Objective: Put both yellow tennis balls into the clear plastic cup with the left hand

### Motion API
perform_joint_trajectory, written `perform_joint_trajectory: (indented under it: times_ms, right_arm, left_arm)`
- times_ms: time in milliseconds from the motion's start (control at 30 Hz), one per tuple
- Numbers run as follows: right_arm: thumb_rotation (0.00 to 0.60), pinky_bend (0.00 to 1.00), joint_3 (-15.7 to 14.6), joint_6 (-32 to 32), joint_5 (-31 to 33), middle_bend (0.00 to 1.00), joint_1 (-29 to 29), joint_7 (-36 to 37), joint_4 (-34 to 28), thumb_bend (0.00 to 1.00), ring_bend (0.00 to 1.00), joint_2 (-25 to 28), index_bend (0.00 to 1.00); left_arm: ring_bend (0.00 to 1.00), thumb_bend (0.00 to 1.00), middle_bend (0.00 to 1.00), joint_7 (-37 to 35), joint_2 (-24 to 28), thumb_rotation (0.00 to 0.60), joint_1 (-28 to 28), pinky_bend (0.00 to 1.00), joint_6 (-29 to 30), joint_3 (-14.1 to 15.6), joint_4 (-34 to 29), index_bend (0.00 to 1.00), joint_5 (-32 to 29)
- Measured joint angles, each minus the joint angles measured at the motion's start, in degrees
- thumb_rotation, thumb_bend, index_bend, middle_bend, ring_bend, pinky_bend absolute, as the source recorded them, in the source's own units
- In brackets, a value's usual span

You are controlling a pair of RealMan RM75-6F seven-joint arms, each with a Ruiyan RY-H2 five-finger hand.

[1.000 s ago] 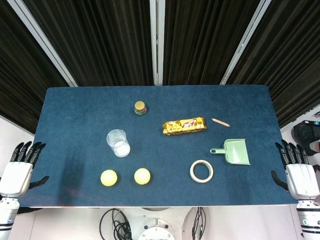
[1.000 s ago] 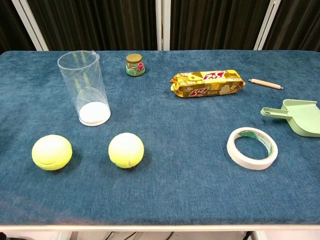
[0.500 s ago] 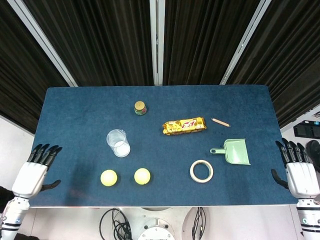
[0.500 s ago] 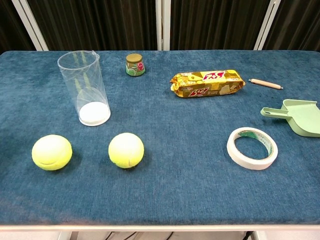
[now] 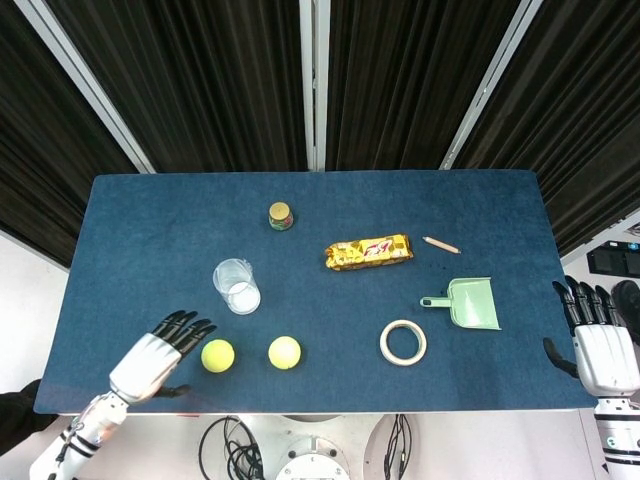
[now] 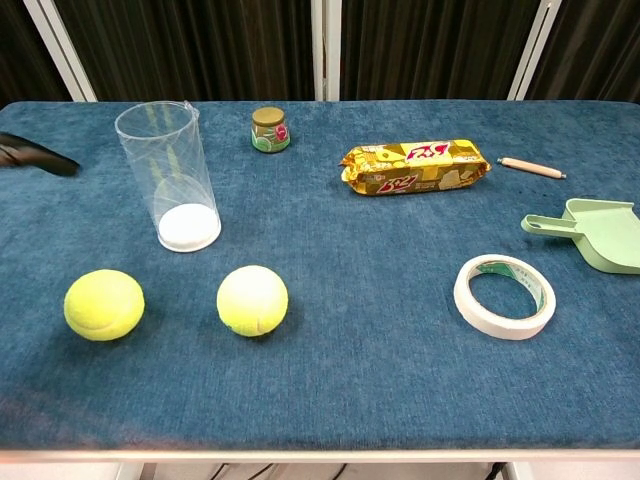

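Two yellow tennis balls lie near the table's front edge: the left one (image 5: 217,356) (image 6: 103,304) and the right one (image 5: 284,352) (image 6: 252,300). The clear plastic cup (image 5: 236,286) (image 6: 172,177) stands upright behind them, with nothing inside. My left hand (image 5: 158,357) hovers over the table just left of the left ball, fingers spread and holding nothing; only a dark fingertip (image 6: 40,160) shows at the chest view's left edge. My right hand (image 5: 597,345) stays open off the table's right edge.
A small jar (image 5: 281,215) stands at the back. A yellow snack packet (image 5: 368,252), a pencil (image 5: 441,244), a green dustpan (image 5: 470,304) and a tape roll (image 5: 403,342) lie on the right half of the blue table (image 5: 150,250).
My left hand has swung in from beyond the table's left edge to just beside the left tennis ball. The right hand, balls and cup have not moved.
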Motion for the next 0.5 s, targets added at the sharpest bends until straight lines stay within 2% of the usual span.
perform_joint_trajectory:
  times_ms: [233, 500]
  right_arm:
    - [0.6, 0.0, -0.3, 0.24, -0.61, 0.0, -0.13, 0.26, -0.27, 0.27, 0.0, 0.19, 0.0]
    - [0.6, 0.0, -0.42, 0.25, -0.37, 0.0, -0.37, 0.95, 0.26, 0.27, 0.0, 0.24, 0.0]
  left_arm:
    - [0.04, 0.1, 0.09, -1.3, -6.23, 0.6, -4.18, 0.17, -5.75, -0.36, 3.54, 0.09, -1.28]
    - [0.06, 0.14, 0.12, 0.9, -9.7, 0.6, -6.01, 0.2, -7.27, -0.64, 7.24, 0.11, -2.41]
